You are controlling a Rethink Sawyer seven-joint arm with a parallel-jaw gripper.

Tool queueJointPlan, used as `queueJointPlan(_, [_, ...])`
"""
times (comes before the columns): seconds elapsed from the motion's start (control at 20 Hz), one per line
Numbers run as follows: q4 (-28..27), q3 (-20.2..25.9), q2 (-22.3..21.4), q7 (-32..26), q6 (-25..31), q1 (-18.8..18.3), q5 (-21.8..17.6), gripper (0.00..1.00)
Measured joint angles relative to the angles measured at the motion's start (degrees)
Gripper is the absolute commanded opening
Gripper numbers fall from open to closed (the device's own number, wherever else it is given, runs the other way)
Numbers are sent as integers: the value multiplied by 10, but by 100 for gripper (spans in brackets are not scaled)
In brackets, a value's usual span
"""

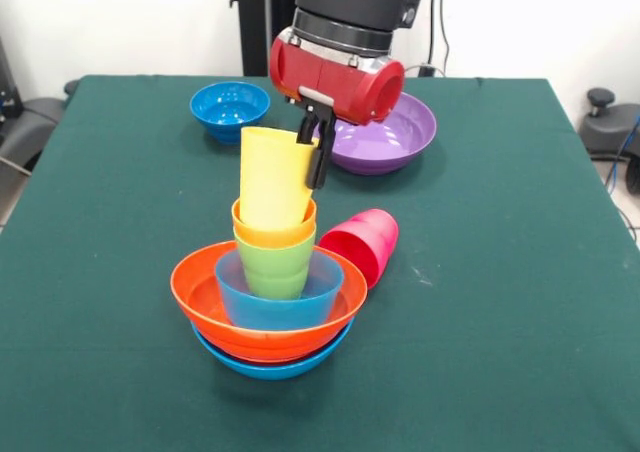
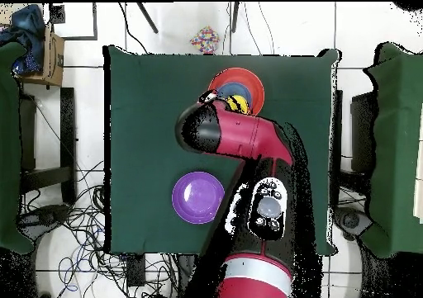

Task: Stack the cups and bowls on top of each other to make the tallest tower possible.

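The tower stands near the front of the table: a large light-blue bowl (image 1: 270, 369) at the base, a large orange bowl (image 1: 195, 292) in it, then a small light-blue bowl (image 1: 235, 302), a green cup (image 1: 275, 267), an orange cup (image 1: 275, 234) and a yellow cup (image 1: 272, 177) on top, leaning slightly. My gripper (image 1: 312, 147) is shut on the yellow cup's right rim. The tower also shows in the overhead view (image 2: 248, 84), partly under the arm. The pink cup (image 1: 362, 244) lies on its side just right of the tower. A small orange bowl is not in view.
A dark-blue bowl (image 1: 230, 107) sits at the back left and a large purple bowl (image 1: 400, 132) at the back right, only the purple one also in the overhead view (image 2: 197, 197). The green table (image 1: 500, 272) spreads around them. The arm's red wrist (image 1: 335, 72) hangs above the tower.
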Motion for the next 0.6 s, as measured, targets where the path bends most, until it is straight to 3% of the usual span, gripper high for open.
queueJointPlan(0.6, [-19, -21, 29, 0, 3, 22, 2, 0])
